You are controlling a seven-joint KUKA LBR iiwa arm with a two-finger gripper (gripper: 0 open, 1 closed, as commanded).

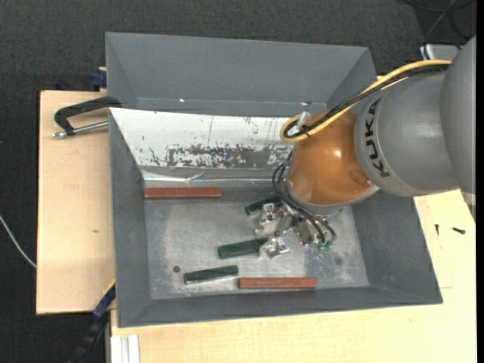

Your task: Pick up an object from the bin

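Grey bin (181, 229): metal, sloped walls, flat scuffed floor.
Arm (423, 142): grey, comes in over the R rim.
Cover (325, 169): orange, round, low inside the bin, R of ctr, near the back wall.
Cable (363, 89): yellow, runs along the arm and loops onto the cover's top.
Gripper (274, 233): under the cover, down at approx. floor level, ctr-R of the floor.
Grip state: can't tell; open or shut isn't readable among the metal parts and wires.
Mid green bar (242, 246): dark, flat, slim, lies a bit tilted at floor ctr. Its R end reaches the gripper's metal; touching or held, can't tell.
Back green bar (259, 206): dark, short, just behind the gripper, R end under the cover.
Front green bar (210, 275): front-L of the floor, apart from the gripper.
Dot (176, 270): small, dark, just L of the front green bar.
Back brown bar (183, 193): reddish, long, tight along the foot of the back wall, L half.
Front brown bar (277, 283): reddish, long, tight along the foot of the front wall, its L end just beside the front green bar's R end.
Edges: both brown bars hug walls; all 3 green bars lie off the walls.
Open room: wide bare floor on the L, btwn back brown bar and front green bar; smaller bare patch R of the gripper, w/ the arm over it.
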